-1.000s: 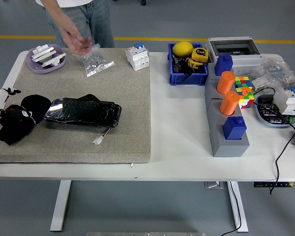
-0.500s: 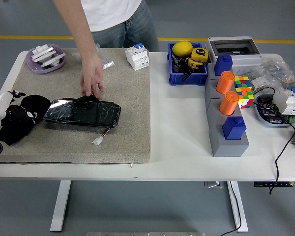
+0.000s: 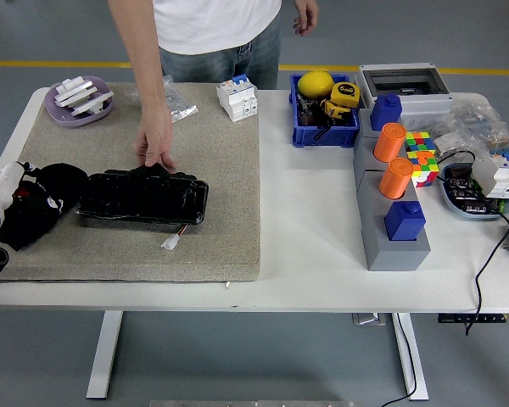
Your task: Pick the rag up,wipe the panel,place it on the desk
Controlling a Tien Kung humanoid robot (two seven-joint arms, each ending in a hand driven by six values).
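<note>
The black rag (image 3: 36,212) lies bunched on the grey mat's left end. My left hand (image 3: 19,202) comes in from the left edge on a white forearm. It is buried in the rag and appears closed on it, black on black. Just right of the rag lies the glossy black panel (image 3: 144,197), flat on the mat, with a small white connector (image 3: 170,243) on wires at its near edge. A person at the far side rests a hand (image 3: 155,146) on the panel's far edge. My right hand is out of view.
The grey mat (image 3: 220,186) covers the table's left half. On it are a purple dish (image 3: 81,102), a clear bag (image 3: 180,106) and a white breaker (image 3: 237,96). To the right stand a blue bin (image 3: 322,127), a grey block stand (image 3: 390,246), a colour cube (image 3: 422,157) and cables.
The person has stepped in, left the clear bag and put a hand on the panel's far edge. The panel now lies flatter. My left hand has come down slightly, and the rag lies about where it was.
</note>
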